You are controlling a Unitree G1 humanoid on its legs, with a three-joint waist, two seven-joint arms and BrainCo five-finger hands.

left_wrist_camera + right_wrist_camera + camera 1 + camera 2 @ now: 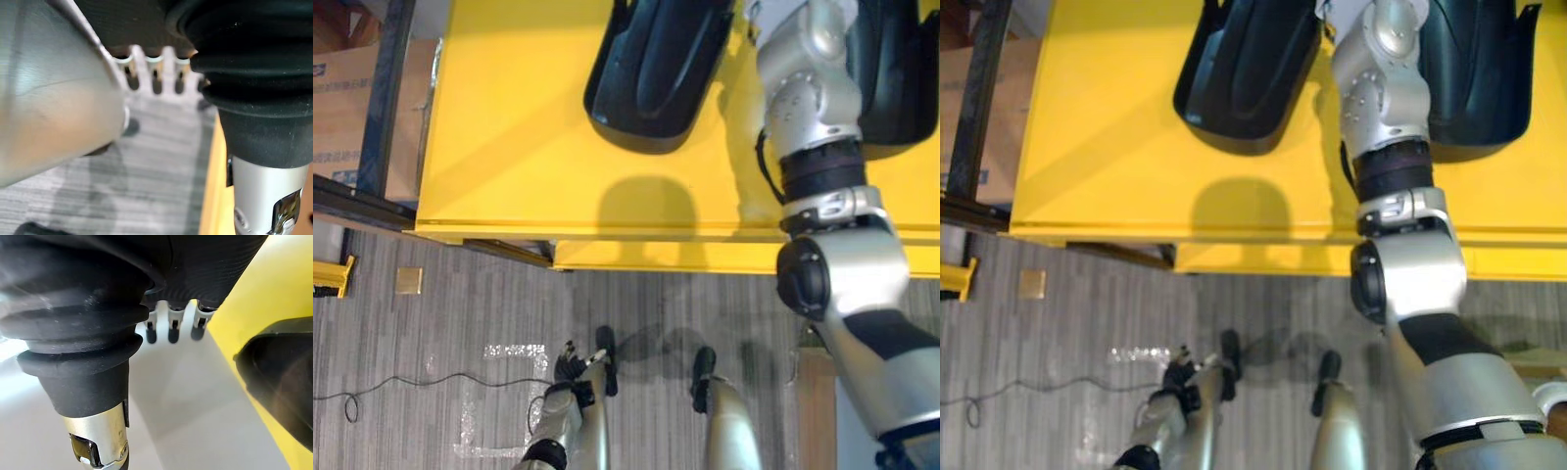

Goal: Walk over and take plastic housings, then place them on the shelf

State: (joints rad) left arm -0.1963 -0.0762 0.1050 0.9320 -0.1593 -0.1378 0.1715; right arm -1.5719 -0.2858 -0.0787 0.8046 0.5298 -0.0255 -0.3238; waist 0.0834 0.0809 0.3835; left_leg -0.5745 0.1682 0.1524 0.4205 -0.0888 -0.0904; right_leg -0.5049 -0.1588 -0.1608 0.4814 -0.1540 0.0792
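Note:
Two black plastic housings lie on the yellow table [509, 147]. One housing [656, 69] sits at the middle of the far part. The other housing [1479, 69] lies to its right, partly behind my right forearm. My right arm reaches up over the table between them. My right hand [168, 328] holds nothing, its fingers relaxed and open, with a housing [283, 382] off to its side and not touched. My left hand [570, 367] hangs low over the carpet, away from the table, its fingers [154, 73] straight and empty.
A dark shelf frame [372, 98] with a cardboard box [337, 108] behind it stands left of the table. A yellow piece [333, 274] and a small tan square [408, 281] lie on the grey carpet. A wooden board [815, 392] stands at lower right.

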